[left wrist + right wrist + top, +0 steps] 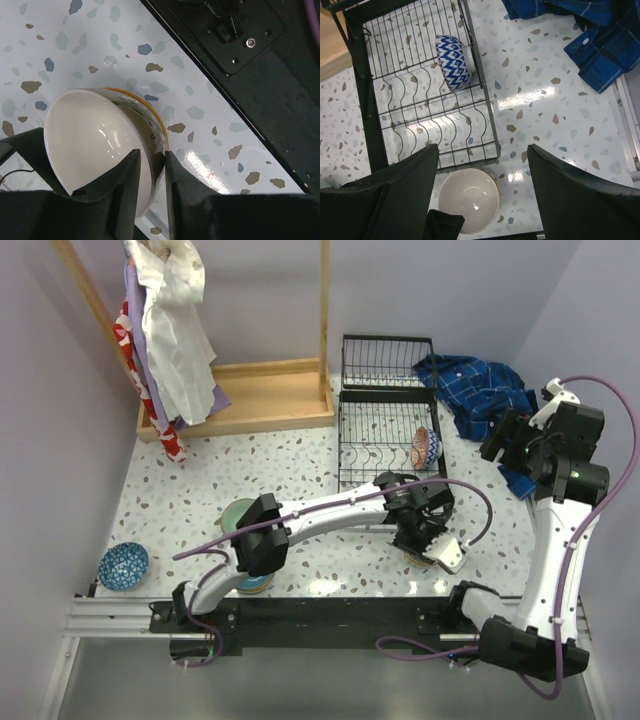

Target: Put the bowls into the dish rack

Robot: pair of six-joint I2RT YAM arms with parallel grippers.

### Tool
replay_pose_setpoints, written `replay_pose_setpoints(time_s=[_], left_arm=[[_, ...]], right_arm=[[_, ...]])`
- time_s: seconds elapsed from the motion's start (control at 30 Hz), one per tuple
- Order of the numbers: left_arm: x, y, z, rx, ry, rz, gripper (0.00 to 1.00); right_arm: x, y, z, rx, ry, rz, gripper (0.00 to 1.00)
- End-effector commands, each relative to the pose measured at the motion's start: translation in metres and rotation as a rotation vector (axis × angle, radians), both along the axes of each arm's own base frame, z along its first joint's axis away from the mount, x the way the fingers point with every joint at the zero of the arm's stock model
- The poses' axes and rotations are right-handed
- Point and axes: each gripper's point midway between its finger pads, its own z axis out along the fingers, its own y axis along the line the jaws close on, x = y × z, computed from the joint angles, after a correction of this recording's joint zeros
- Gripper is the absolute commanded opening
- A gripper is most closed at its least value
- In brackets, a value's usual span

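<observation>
A cream bowl with a yellow outer rim (pixel 95 145) rests on the table just in front of the dish rack's near right corner; it also shows in the right wrist view (pixel 470 200). My left gripper (pixel 152 160) is closing on its rim, one finger inside and one outside; in the top view the gripper (pixel 432 545) covers the bowl. The black wire dish rack (pixel 352 445) holds one patterned bowl (pixel 423 445) on edge, blue zigzag outside (pixel 452 62). My right gripper (pixel 482 150) is open and empty, held high to the right of the rack (pixel 503 440).
A pale green bowl and a teal bowl sit on either side of the left arm. A dark blue speckled bowl (pixel 124 565) is at the near left. A blue plaid cloth (pixel 475 390) lies right of the rack. A wooden clothes stand (pixel 250 395) stands behind.
</observation>
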Motion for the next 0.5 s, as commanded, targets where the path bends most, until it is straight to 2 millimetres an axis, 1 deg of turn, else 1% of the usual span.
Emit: replay_pose_setpoints(time_s=[0.0, 0.07, 0.13, 0.23, 0.27, 0.33, 0.4, 0.43, 0.47], left_arm=[[-0.006, 0.0, 0.007, 0.018, -0.009, -0.005, 0.27], [-0.006, 0.001, 0.005, 0.032, -0.007, 0.007, 0.21], [-0.009, 0.003, 0.002, 0.051, 0.0, 0.012, 0.2], [-0.01, 0.006, -0.002, 0.084, 0.0, 0.018, 0.13], [-0.01, 0.006, -0.006, 0.095, -0.001, 0.021, 0.09], [-0.01, 0.007, -0.006, 0.099, 0.004, 0.028, 0.01], [-0.01, -0.001, 0.005, 0.058, 0.01, 0.042, 0.0], [-0.011, -0.004, 0.016, 0.029, 0.015, 0.055, 0.0], [-0.009, -0.011, 0.024, -0.012, 0.009, 0.064, 0.0]], right_arm=[[-0.009, 0.005, 0.003, 0.001, -0.009, 0.02, 0.76], [-0.008, 0.007, 0.003, 0.006, -0.011, 0.025, 0.76], [-0.009, 0.009, 0.003, 0.016, -0.01, 0.032, 0.76], [-0.007, 0.01, 0.002, 0.03, -0.005, 0.038, 0.75], [-0.006, 0.01, 0.002, 0.032, -0.007, 0.035, 0.75], [-0.005, 0.011, 0.005, 0.034, -0.018, 0.036, 0.75], [-0.005, 0.011, 0.01, 0.034, -0.03, 0.033, 0.75], [-0.005, 0.011, 0.011, 0.032, -0.034, 0.034, 0.75], [-0.005, 0.01, 0.013, 0.026, -0.038, 0.034, 0.75]])
